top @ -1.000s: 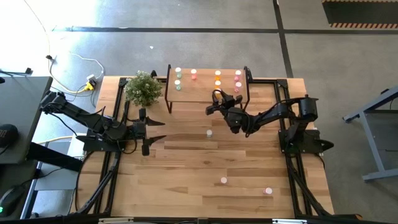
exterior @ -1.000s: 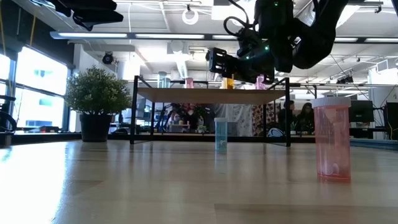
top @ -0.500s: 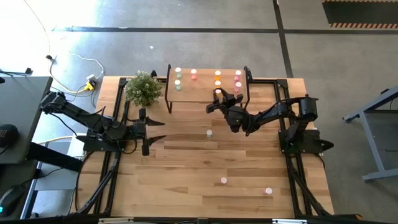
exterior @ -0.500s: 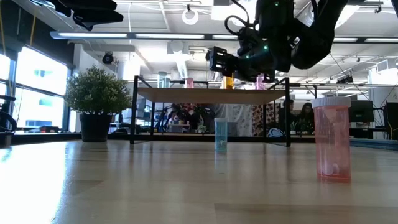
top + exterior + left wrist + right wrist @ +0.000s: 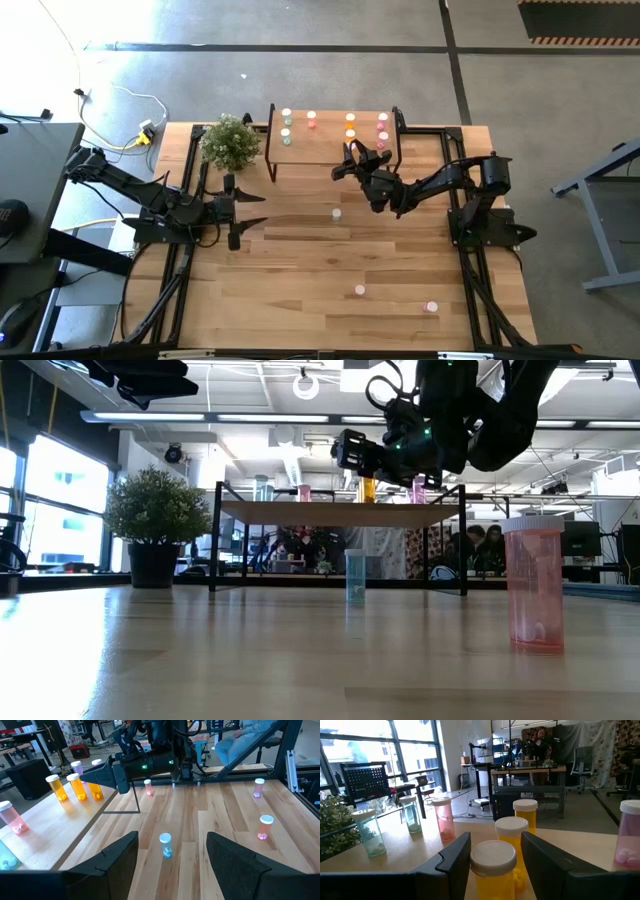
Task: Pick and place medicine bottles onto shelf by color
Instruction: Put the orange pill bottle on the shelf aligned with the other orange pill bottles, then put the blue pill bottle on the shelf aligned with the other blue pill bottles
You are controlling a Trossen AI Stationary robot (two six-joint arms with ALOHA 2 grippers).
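Note:
The shelf [image 5: 330, 150] stands at the table's far edge with green [image 5: 287, 132], pink [image 5: 311, 120], orange [image 5: 350, 124] and magenta [image 5: 382, 127] medicine bottles upright in rows on its top. My right gripper [image 5: 352, 153] reaches over the shelf's near edge, at the near end of the orange row, part open around an orange bottle [image 5: 493, 870]. Four bottles stand on the table: one pale green [image 5: 337, 213] and three pink [image 5: 432, 306]. My left gripper [image 5: 255, 208] hangs open above the table's left middle, touching nothing. My right gripper has the orange bottle between its two fingers [image 5: 454, 865], at the white cap [image 5: 493, 856] and the body just under it. The fingers come level from the table's near side. The bottle is upright; whether its base rests on the shelf top, I cannot tell.
A green potted plant [image 5: 231, 142] stands left of the shelf. Black frame rails [image 5: 185, 250] run along the table's left and right sides. In the low view a pink bottle [image 5: 534, 582] stands close in front. People sit in the room behind.
My right gripper has barely moved.

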